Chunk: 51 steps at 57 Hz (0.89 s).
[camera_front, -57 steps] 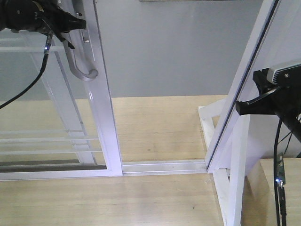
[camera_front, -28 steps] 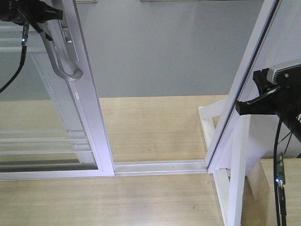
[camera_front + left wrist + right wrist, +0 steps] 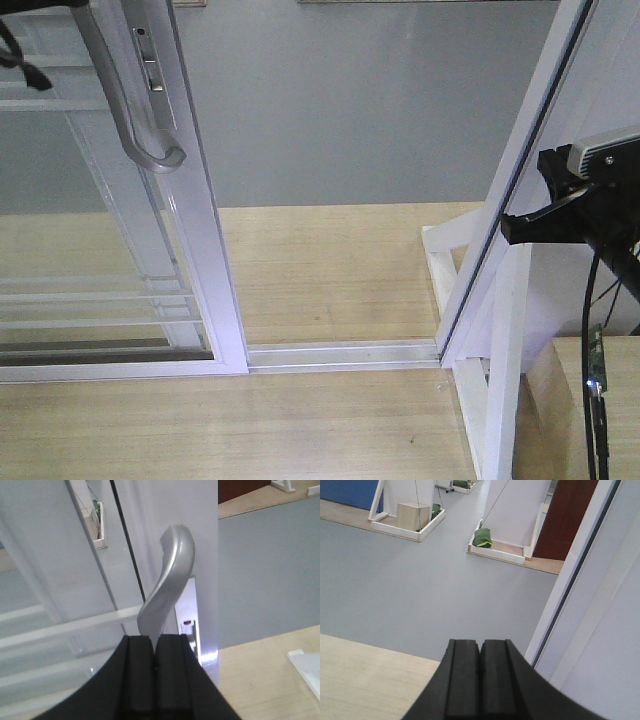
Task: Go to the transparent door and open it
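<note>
The transparent door [image 3: 195, 250] stands at the left of the front view: clear glass with thin white bars in a white frame. Its curved silver handle [image 3: 150, 115] hangs on the right stile. It stands away from the frame post, with an open gap between them. Only a black edge of my left arm [image 3: 35, 4] shows at the top left corner. In the left wrist view my left gripper [image 3: 155, 638] is shut, its tips just below the handle [image 3: 167, 585], nothing between the pads. My right gripper [image 3: 480, 642] is shut and empty, held by the frame post [image 3: 525, 150].
The floor track [image 3: 340, 353] runs from the door to the white post and its brace [image 3: 445, 265]. Pale wood floor lies in front and grey floor beyond. The right wrist view shows white stands with a wooden box [image 3: 412, 515] and a green thing [image 3: 482, 537] far off.
The door slid left, then came back slightly right. My left gripper, which was at the top of the handle, has gone up and left, almost out of the front view. The right arm has not moved.
</note>
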{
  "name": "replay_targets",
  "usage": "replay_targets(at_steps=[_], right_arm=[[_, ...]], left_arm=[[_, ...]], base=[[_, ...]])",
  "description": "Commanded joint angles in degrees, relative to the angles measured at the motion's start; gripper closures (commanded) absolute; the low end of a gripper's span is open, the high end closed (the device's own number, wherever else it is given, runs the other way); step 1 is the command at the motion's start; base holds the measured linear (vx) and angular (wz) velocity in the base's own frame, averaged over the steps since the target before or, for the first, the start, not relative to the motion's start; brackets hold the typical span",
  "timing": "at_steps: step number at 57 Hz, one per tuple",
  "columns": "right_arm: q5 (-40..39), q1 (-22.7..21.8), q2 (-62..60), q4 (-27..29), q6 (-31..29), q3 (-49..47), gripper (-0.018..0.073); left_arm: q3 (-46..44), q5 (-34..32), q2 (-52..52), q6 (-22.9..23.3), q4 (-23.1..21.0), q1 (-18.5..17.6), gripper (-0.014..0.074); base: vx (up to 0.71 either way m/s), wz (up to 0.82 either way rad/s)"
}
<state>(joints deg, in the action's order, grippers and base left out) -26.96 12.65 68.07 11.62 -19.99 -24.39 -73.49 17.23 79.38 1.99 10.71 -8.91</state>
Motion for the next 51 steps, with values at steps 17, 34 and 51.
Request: replay_targets(at_steps=[17,34,51], right_arm=[[-0.26,-0.17,-7.87,-0.58,-0.39,-1.61,0.0562],[24.85,-0.17,-27.53,-0.44,0.01,-1.61,0.0562],[37.76,-0.17,-47.18,-0.52,2.82,1.29,0.0562]], left_arm=[[22.35,-14.14,-19.18,0.42,-0.09,-0.14,0.0596],[41.74,-14.70,-36.27,0.42,-0.09,-0.14,0.0596],[56.55,-12.41,-56.77,0.42,-4.03,-0.30,0.0596]], base=[[0.00,0.00],[0.00,0.00],[0.00,0.00]])
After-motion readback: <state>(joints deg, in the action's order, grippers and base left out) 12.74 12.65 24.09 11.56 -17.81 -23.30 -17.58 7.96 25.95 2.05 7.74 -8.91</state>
